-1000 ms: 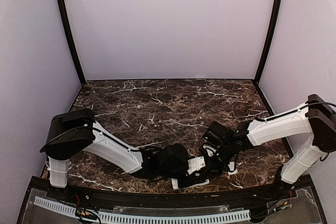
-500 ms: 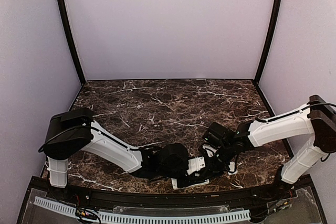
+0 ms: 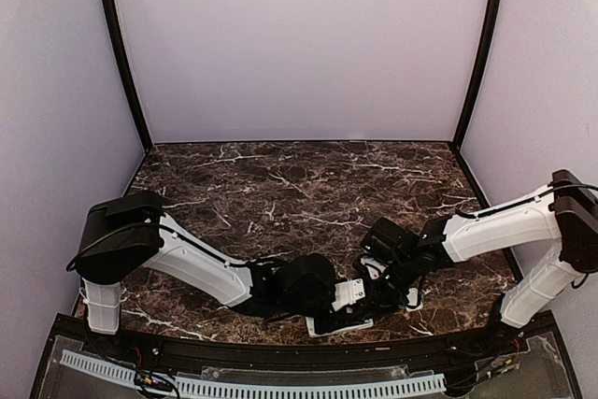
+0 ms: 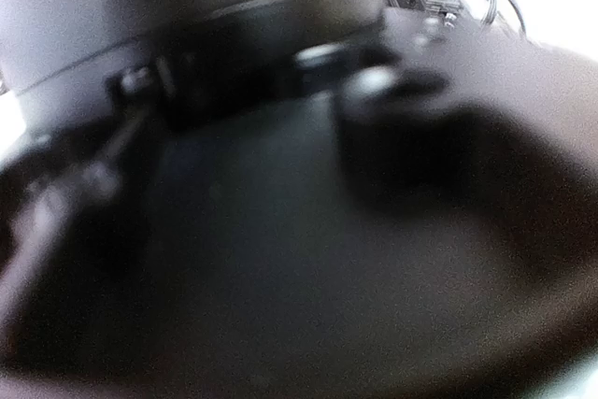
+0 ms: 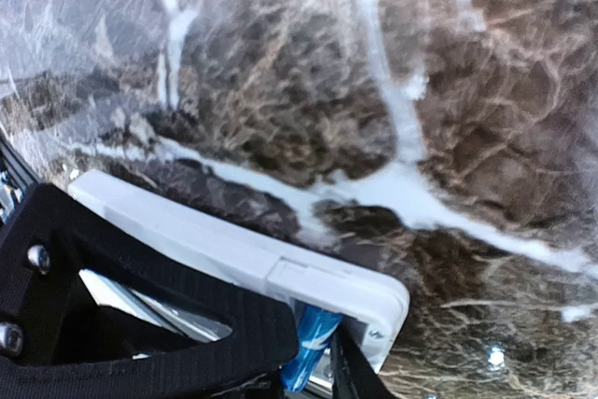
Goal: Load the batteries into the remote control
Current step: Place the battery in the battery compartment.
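Note:
The white remote control lies at the table's near edge, also seen in the top view. Its battery compartment is open at the end toward me. My right gripper is partly open around a blue battery, whose upper end sits inside that compartment against the remote's wall. In the top view my right gripper and left gripper meet over the remote. The left wrist view is dark and blurred, so the left jaws cannot be made out. Any other battery is hidden.
A small white cover piece lies on the brown marble table just right of the right gripper. The black front rail runs right below the remote. Purple walls enclose the table.
Nothing has clearly changed; both arms stay almost still over the remote.

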Tool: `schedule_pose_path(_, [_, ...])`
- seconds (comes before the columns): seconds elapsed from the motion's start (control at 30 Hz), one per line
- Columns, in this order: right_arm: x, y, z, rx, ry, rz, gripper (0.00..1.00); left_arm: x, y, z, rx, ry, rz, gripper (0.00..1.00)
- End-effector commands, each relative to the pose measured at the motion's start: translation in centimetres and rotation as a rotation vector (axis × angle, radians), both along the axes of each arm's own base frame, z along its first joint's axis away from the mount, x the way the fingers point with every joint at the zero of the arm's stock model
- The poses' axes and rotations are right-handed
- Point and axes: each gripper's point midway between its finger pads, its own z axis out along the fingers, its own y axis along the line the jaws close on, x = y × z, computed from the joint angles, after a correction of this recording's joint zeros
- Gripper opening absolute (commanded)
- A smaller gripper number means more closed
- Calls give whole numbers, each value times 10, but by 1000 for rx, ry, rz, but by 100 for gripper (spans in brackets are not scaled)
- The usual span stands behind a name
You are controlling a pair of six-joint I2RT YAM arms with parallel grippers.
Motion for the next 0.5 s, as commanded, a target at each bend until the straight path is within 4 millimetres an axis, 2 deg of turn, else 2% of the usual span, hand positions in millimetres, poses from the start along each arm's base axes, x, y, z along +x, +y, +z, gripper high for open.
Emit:
schedule_pose_path(0.0, [41,19,-22,2,-241,-33,29,-16,24,-63,218,14,-51,40])
schedule_pose_path(0.27, [38,10,-25,-22,-230,-52,24,-16,24,-64,219,14,-47,42])
schedule_pose_path(0.47, [35,0,-25,-49,-221,-65,26,-15,24,-63,217,12,-42,44])
